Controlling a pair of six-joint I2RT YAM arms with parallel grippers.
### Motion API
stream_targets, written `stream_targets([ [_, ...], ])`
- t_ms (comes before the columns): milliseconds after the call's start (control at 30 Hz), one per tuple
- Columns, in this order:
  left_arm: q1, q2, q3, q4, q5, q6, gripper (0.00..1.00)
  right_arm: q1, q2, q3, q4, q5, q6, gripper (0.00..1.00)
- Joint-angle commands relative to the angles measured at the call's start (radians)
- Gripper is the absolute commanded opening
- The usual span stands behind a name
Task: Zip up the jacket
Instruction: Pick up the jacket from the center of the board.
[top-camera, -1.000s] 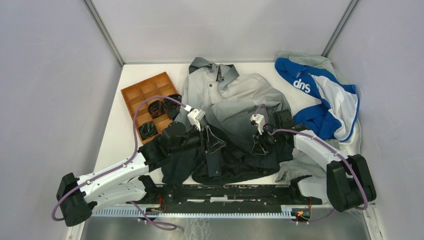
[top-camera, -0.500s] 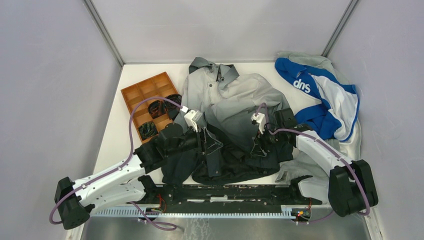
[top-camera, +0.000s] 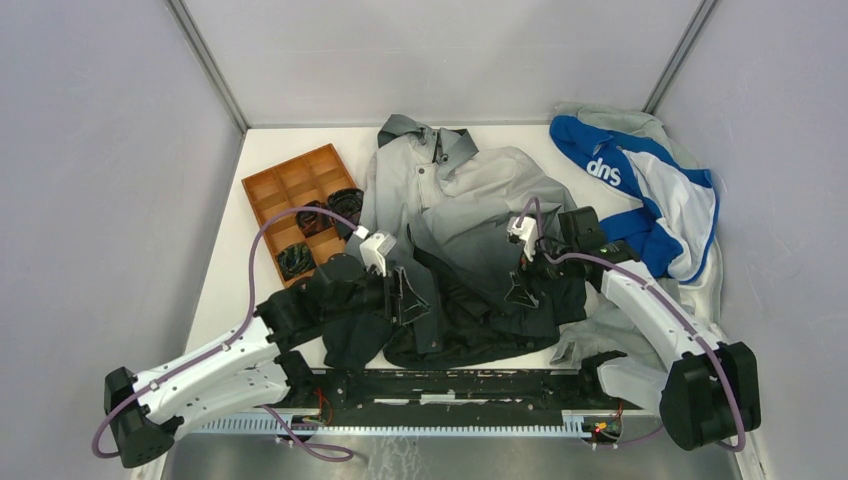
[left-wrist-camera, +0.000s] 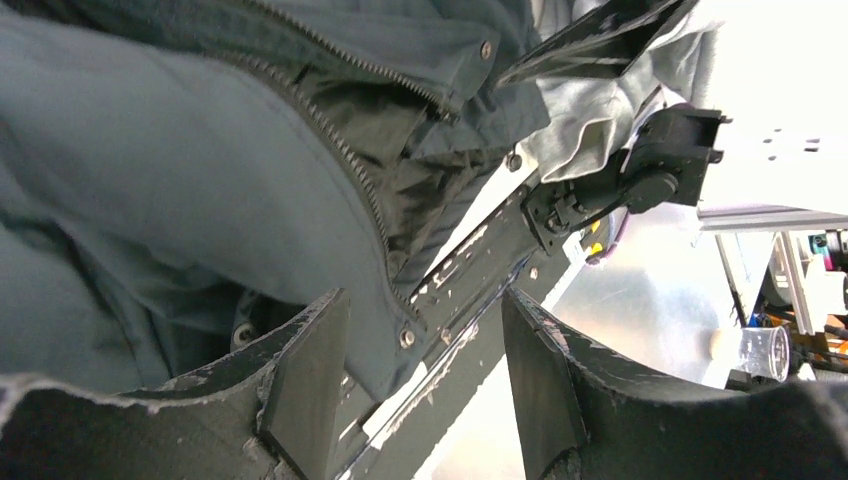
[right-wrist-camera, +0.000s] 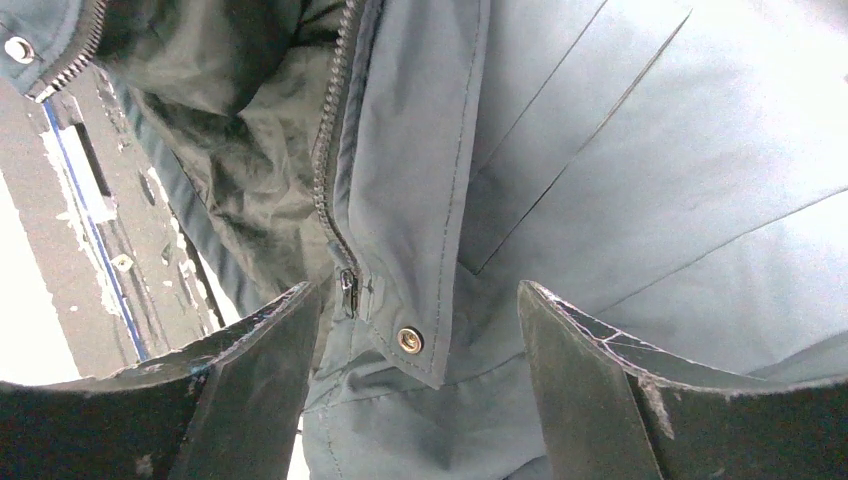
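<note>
Left arm (top-camera: 210, 360) and right arm (top-camera: 645, 305): white shells, black joints, purple cable (top-camera: 264, 250) looped along each; black, scuffed tool fingers (left-wrist-camera: 310, 380)

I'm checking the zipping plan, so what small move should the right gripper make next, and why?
Probably lower the right gripper and close it on the zipper slider. Its jaws stand open with nothing held, the slider sits between them beside the hem snap, and the jacket front lies unzipped.
</note>
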Motion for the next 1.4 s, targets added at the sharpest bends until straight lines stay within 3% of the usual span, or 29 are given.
stream_targets([
  [0, 0.003, -0.035, 0.007, -0.127, 0.042, -0.066, 0.65, -0.006, -0.048, 0.080, -0.031, -0.059, -0.064, 0.78],
  [100, 0.003, -0.049, -0.028, -0.121, 0.085, -0.115, 0.65, -0.006, -0.059, 0.097, -0.033, -0.131, -0.071, 0.78],
  [267, 0.003, -0.060, -0.133, 0.028, 0.150, -0.238, 0.66, -0.007, -0.083, 0.106, -0.037, -0.294, -0.107, 0.77],
  [433, -0.001, -0.046, -0.167, 0.055, 0.160, -0.252, 0.66, 0.005, -0.097, 0.072, -0.036, -0.459, -0.130, 0.75],
  [567, -0.008, -0.015, -0.189, 0.097, 0.172, -0.258, 0.67, 0.058, -0.117, 0.017, 0.065, -0.439, -0.038, 0.75],
  [767, -0.040, 0.077, -0.206, 0.166, 0.167, -0.254, 0.67, 0.143, -0.179, -0.112, 0.395, -0.356, 0.251, 0.74],
  [867, -0.048, 0.120, -0.210, 0.222, 0.159, -0.252, 0.65, 0.180, -0.192, -0.147, 0.481, -0.335, 0.332, 0.74],
  [1167, -0.049, 0.184, -0.233, 0.328, 0.121, -0.267, 0.47, 0.203, -0.192, -0.178, 0.523, -0.312, 0.395, 0.72],
  [1300, -0.047, 0.206, -0.248, 0.378, 0.127, -0.264, 0.27, 0.204, -0.192, -0.188, 0.537, -0.312, 0.417, 0.72],
  [1367, -0.048, 0.214, -0.259, 0.405, 0.132, -0.265, 0.22, 0.205, -0.192, -0.189, 0.538, -0.312, 0.421, 0.72],
])
